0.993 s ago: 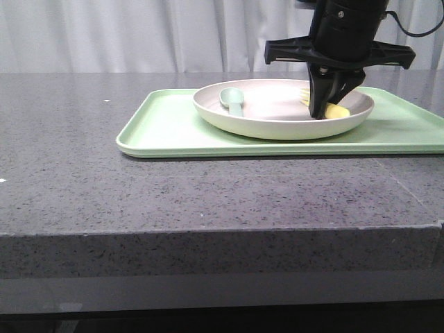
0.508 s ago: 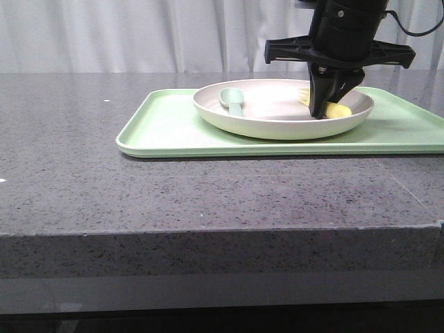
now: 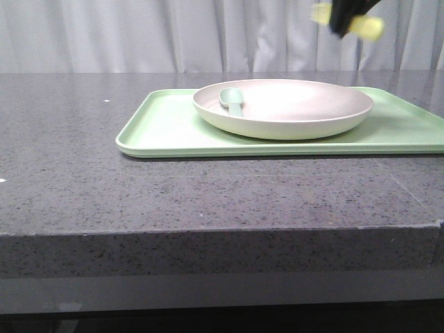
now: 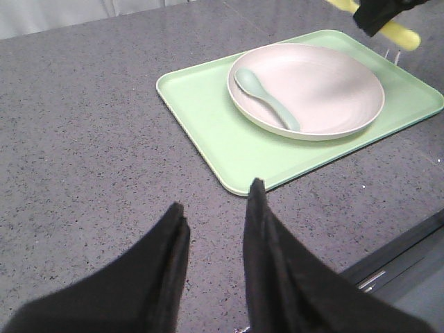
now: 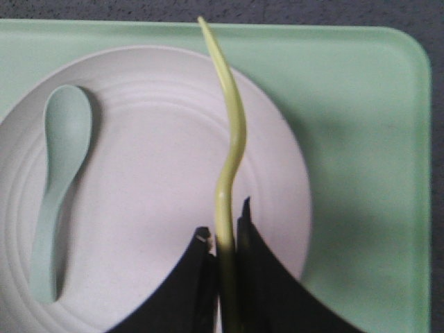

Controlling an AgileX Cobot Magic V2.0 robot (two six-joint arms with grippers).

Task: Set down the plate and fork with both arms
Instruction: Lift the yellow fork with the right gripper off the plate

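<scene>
While the right gripper (image 5: 223, 243) pinches the fork (image 5: 229, 142) near its middle, high above the plate (image 3: 291, 114) on the tray (image 4: 208, 118), it may pivot or slip loose. The left gripper (image 4: 215, 229) hovers spread, empty, off the tray. The fork's tines are blurred; the spoon (image 4: 267, 97) lies in the plate.

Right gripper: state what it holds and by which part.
The right gripper is shut on the fork, clamped near its middle.
</scene>
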